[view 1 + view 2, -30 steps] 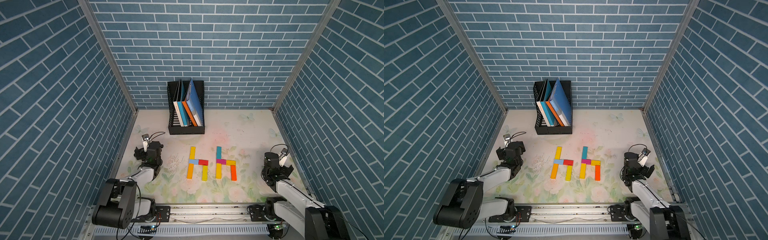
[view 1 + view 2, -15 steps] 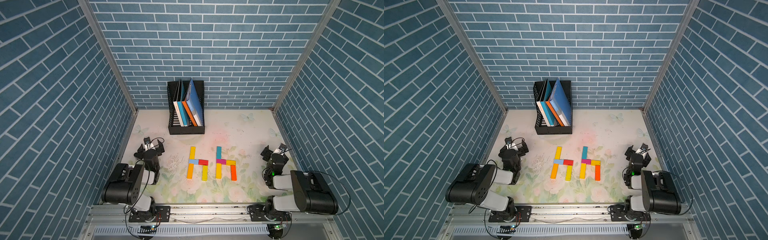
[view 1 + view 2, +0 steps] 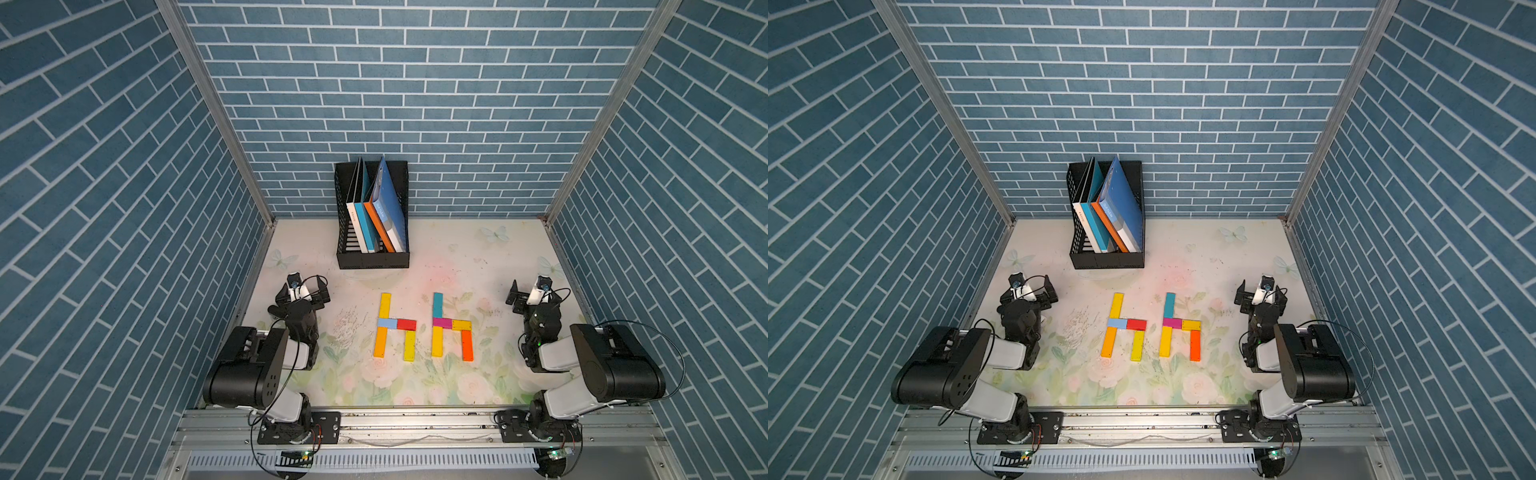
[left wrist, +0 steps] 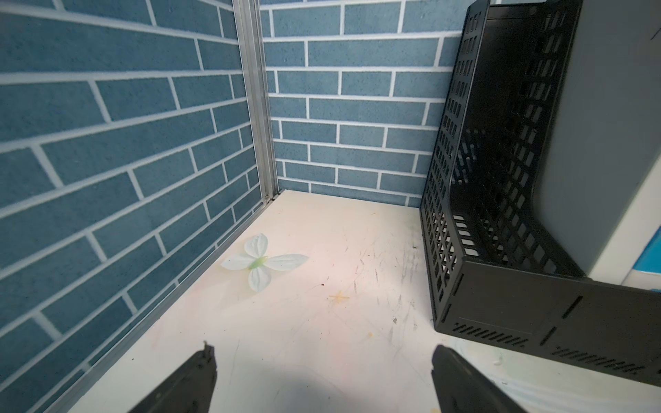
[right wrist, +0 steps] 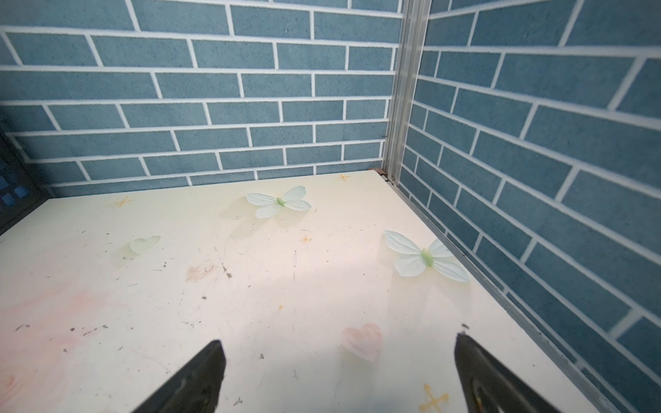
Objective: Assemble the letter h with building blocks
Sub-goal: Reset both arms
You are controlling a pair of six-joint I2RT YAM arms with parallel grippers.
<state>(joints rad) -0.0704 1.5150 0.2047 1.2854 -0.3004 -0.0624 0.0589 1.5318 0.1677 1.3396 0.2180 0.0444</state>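
We see both arms folded back vs. 1 sec ago, left claw & right claw spread wide, empty, while left h & right h, 5 building blocks each, sit unmoved mid-counter, so the task looks done.

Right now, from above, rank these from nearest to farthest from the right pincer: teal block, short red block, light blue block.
From the right pincer:
1. Teal block, atop the nearer h.
2. Short red block, in the farther h's crossbar.
3. Light blue block, in that h's crossbar too.
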